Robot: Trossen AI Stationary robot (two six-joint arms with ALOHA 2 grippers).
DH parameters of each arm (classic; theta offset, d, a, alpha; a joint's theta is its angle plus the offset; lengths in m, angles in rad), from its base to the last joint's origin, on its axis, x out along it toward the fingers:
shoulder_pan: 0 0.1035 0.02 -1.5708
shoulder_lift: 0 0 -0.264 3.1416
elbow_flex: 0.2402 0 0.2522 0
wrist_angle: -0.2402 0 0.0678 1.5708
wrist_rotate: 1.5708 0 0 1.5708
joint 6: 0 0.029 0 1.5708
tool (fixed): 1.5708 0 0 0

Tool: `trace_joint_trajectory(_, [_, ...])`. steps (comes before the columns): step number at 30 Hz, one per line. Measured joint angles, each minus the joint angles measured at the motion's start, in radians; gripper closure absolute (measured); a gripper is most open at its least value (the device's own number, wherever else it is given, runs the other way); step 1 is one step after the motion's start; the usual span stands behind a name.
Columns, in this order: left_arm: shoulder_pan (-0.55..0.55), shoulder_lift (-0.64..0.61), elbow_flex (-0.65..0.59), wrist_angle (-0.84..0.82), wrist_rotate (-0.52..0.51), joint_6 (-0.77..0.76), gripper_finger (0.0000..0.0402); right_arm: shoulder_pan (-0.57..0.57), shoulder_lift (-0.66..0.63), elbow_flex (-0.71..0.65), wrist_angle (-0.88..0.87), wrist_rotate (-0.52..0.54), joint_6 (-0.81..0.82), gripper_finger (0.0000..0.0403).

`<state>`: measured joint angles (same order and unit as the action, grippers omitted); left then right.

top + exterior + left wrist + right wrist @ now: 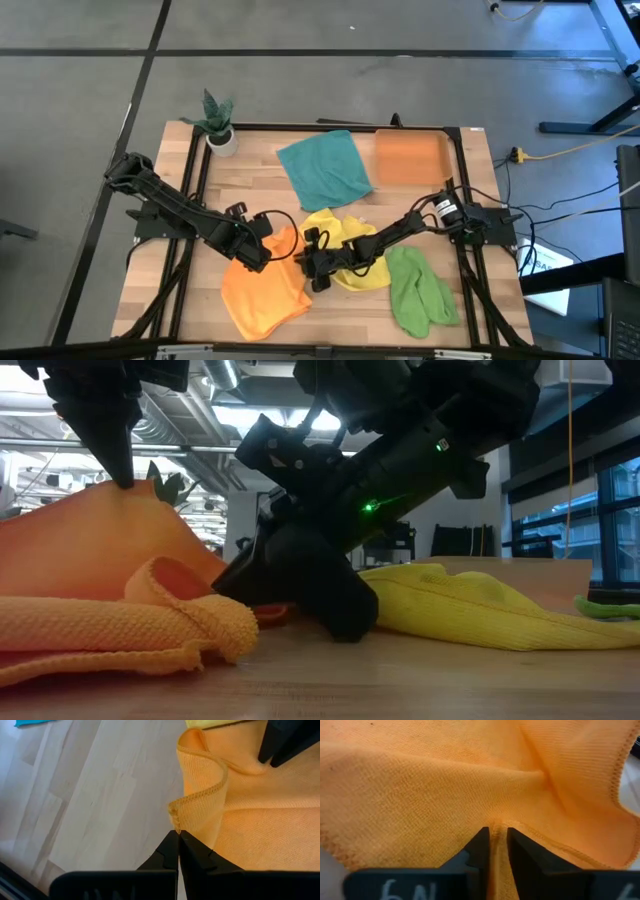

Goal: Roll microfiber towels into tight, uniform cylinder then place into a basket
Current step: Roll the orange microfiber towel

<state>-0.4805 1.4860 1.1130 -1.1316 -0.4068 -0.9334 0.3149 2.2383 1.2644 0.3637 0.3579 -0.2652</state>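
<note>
Wooden table [250, 185] with a black frame along its edges, standing on a grey floor [300, 90] crossed by dark lines; cables [560, 150] trail beyond its right edge. A white pot with a green plant [218, 122] sits at the far left corner. The translucent orange basket [410, 157] lies at the far right corner, with the teal towel [324, 167] spread flat just beside it. The yellow towel [345, 245] lies crumpled near the middle, the light green towel [418, 290] bunched toward the near right corner, and the orange towel [262, 285] near the front edge, left of centre. The left gripper [178, 837] has its jaws fully closed, pinching the hemmed edge of the orange towel and lifting it into a peak. The right gripper [497, 837] reaches across the yellow towel; its jaws stand narrowly apart with a fold of orange towel between them. The low view shows ceiling ducts [190, 420] and windows [600, 530] behind the table.
</note>
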Motion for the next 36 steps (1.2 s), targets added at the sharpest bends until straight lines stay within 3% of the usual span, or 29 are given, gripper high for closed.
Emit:
trace_joint_trajectory(5, [0.0,0.0,0.0,0.0,0.008,-0.007,0.0401,0.0,0.0,0.0,-0.001,0.0,0.001,0.0394])
trace_joint_trajectory(12, [0.0,0.0,0.0,0.0,0.008,-0.03,0.0401,0.0,0.0,0.0,-0.001,0.004,-0.001,0.0399])
trace_joint_trajectory(16, [-0.005,0.0,0.0,0.0,0.008,-0.047,0.0401,0.0,-0.005,0.0,-0.005,0.062,-0.004,0.04])
trace_joint_trajectory(24, [-0.008,0.0,0.0,-0.009,-0.011,-0.064,0.0401,-0.002,-0.088,0.0,-0.089,0.106,-0.009,0.0401])
trace_joint_trajectory(36, [-0.012,-0.037,0.0,-0.039,-0.171,-0.075,0.0402,0.007,-0.299,0.0,-0.392,0.338,-0.007,0.0402])
